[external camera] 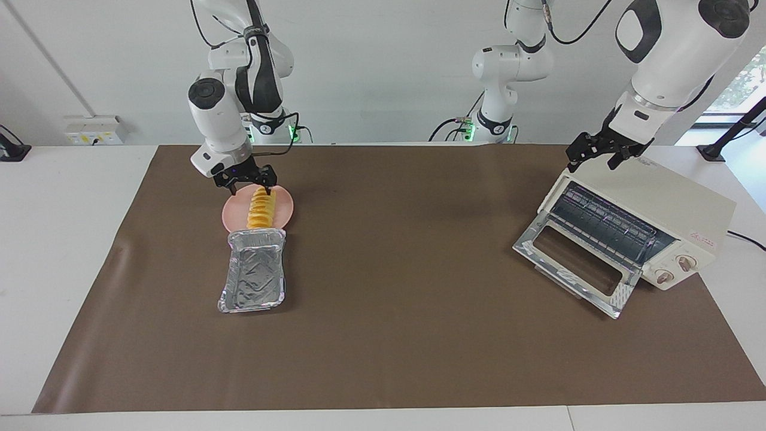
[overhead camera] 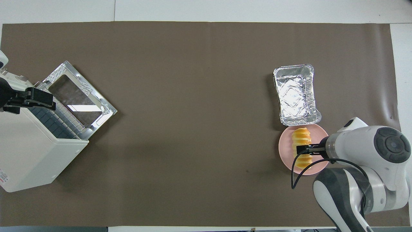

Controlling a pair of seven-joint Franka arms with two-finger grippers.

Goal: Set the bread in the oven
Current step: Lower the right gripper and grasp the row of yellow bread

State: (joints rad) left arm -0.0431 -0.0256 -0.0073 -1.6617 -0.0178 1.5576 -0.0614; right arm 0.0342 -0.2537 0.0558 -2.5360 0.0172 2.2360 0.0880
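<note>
The bread (external camera: 263, 211), a ridged yellow-orange loaf, lies on a round pink plate (external camera: 288, 208) toward the right arm's end of the table. My right gripper (external camera: 251, 187) is open and low over the middle of the loaf, one finger on each side of it. In the overhead view the right gripper (overhead camera: 305, 149) crosses the bread (overhead camera: 302, 134) on the plate (overhead camera: 285, 149). The cream-white oven (external camera: 688, 206) stands at the left arm's end with its glass door (external camera: 574, 263) dropped open. My left gripper (external camera: 595, 158) hangs open above the oven's top.
A crinkled silver foil tray (external camera: 254, 272) lies empty, touching the plate's edge, farther from the robots than the plate. A brown mat (external camera: 407, 311) covers the table between tray and oven. From overhead, the oven (overhead camera: 32, 154), its door (overhead camera: 77, 93) and the left gripper (overhead camera: 32, 101) also show.
</note>
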